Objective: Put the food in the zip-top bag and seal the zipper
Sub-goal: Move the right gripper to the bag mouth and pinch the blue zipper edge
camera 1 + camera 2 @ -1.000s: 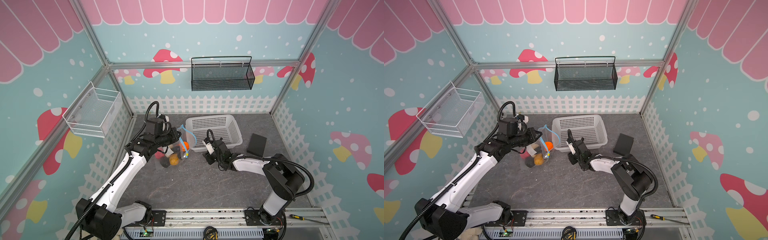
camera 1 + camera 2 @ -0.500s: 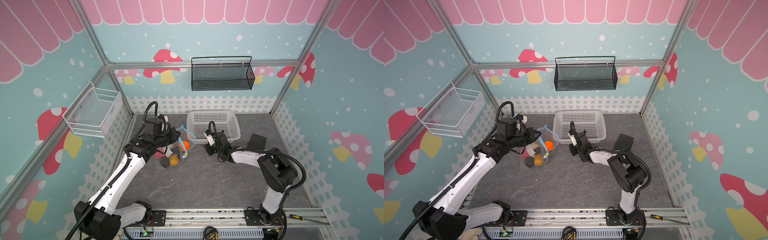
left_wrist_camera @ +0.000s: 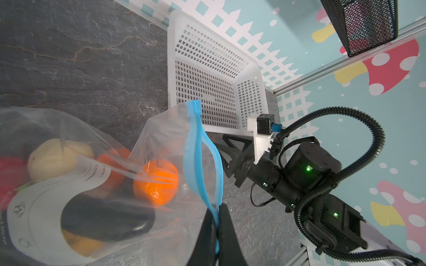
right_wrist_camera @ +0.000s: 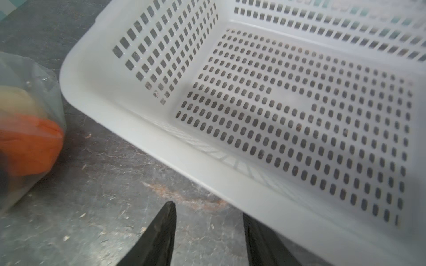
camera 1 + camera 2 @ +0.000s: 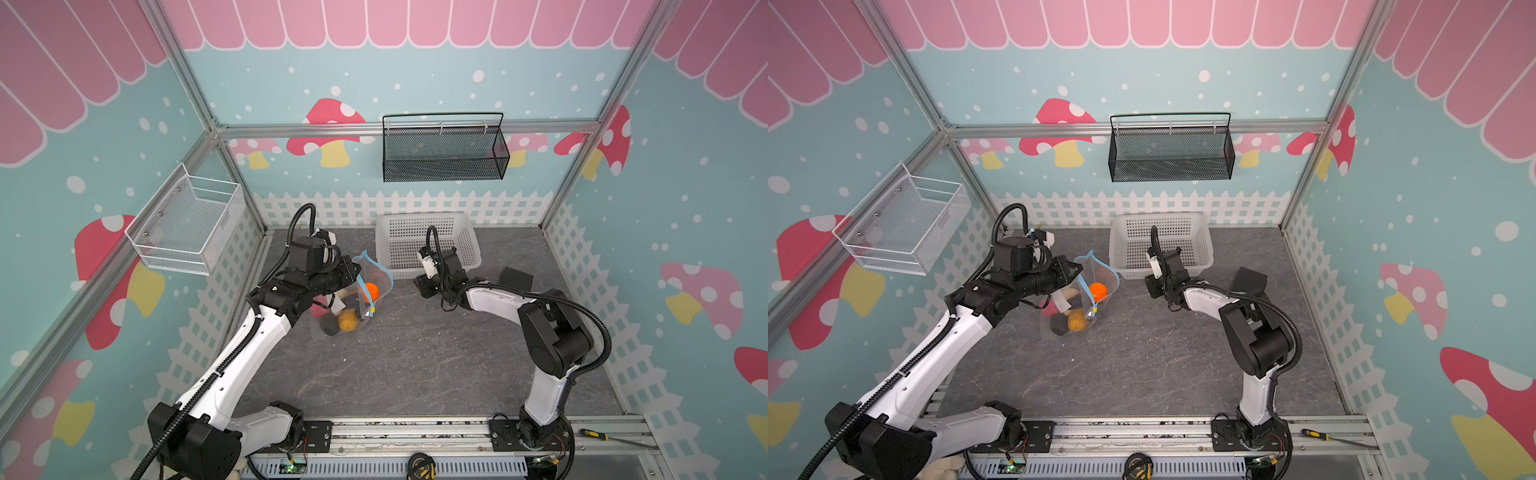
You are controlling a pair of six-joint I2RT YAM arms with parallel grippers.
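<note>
Surroundings: dark grey stone-look tabletop (image 5: 415, 353), closed in by teal walls with pink mushrooms and a white picket border.
Left gripper: my left gripper (image 3: 215, 215) is clenched on the zipper (image 3: 196, 142), pinching the light-blue strip between both fingers.
Right gripper: my right gripper (image 4: 207, 216) has its jaws parted with nothing between them. It sits low over the tabletop, just beside the near wall of the white basket (image 4: 138, 129).
Zip-top bag: the zip-top bag (image 3: 161, 138) hangs from my left grip, left of centre in both top views. Its lower part rests on the tabletop and its white label (image 3: 46, 207) faces my left wrist camera.
Zipper state: the two blue strips bow apart, so the mouth is open. A small yellow tab (image 5: 372, 311) sits at the lower end.
Food: the food (image 5: 345, 316) lies inside the bag. I see a bright orange piece (image 3: 156, 182) nearest the mouth, a cream piece (image 3: 57, 156), a black piece (image 3: 106, 218) and a red piece (image 3: 9, 175).
Bag and basket: close together, with a strip of bare tabletop between them.
Elsewhere: a black mesh basket (image 5: 444, 153) hangs on the back wall, a white wire basket (image 5: 187, 224) on the left wall, and a black block (image 5: 516, 279) lies right of the white basket.
</note>
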